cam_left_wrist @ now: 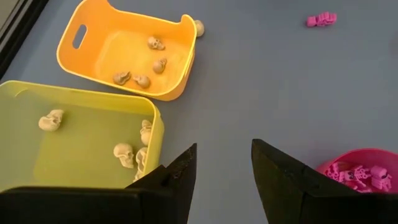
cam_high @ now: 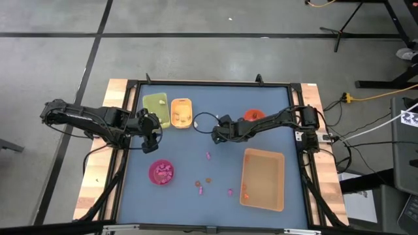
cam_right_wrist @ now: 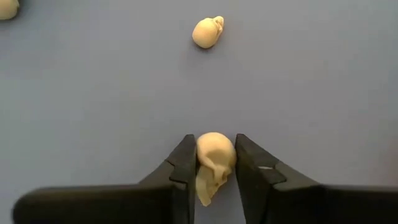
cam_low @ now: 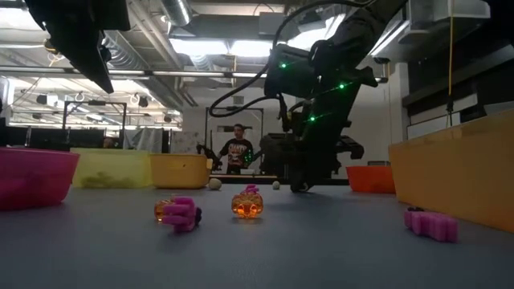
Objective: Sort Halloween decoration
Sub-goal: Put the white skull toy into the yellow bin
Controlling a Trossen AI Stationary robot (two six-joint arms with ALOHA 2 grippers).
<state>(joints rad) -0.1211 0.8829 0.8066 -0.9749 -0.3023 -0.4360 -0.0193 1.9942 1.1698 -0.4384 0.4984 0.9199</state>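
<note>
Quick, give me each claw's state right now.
Left claw: open, holding nothing, hovering near the green tray.
Right claw: shut on a cream skull, low over the table.

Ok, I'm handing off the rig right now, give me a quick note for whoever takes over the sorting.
Right hand: shut on a cream skull, near table centre.
Left hand: open, empty, beside the green tray.
Done: cream skulls lie in the green tray and yellow tray; pink pieces in the pink bowl.
Left: bin the held skull; another loose skull lies ahead of it, and pink trinkets and orange trinkets are scattered on the mat.
</note>
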